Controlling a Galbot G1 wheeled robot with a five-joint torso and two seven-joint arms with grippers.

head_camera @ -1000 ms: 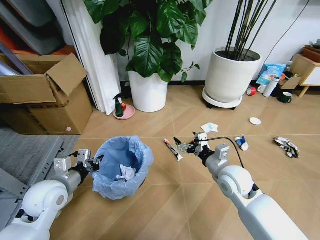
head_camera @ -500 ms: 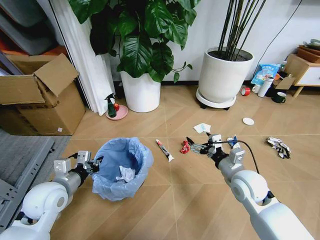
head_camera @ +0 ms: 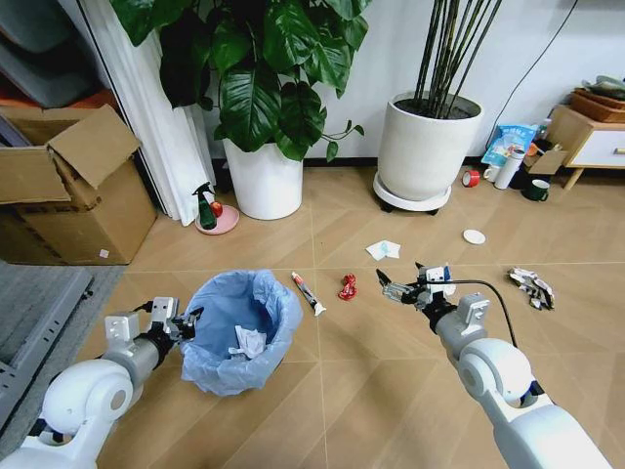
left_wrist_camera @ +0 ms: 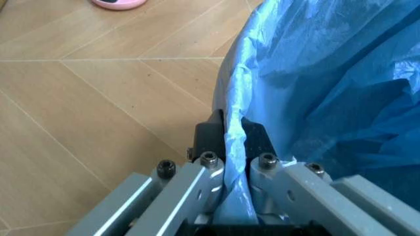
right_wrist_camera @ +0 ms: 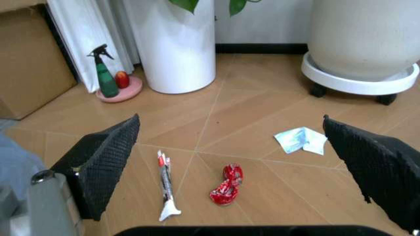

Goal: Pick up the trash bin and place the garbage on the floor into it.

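Herringbone floor (head_camera: 322, 391); dark trash bin (head_camera: 237, 332) with crinkly blue liner

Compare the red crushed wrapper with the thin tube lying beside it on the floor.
The red crushed wrapper is a short, crumpled, glossy red lump; the thin tube is long, straight and mostly white with red and black print. The wrapper lies nearer the open right gripper, the tube nearer the trash bin. Both lie loose on the wooden floor, apart from each other.
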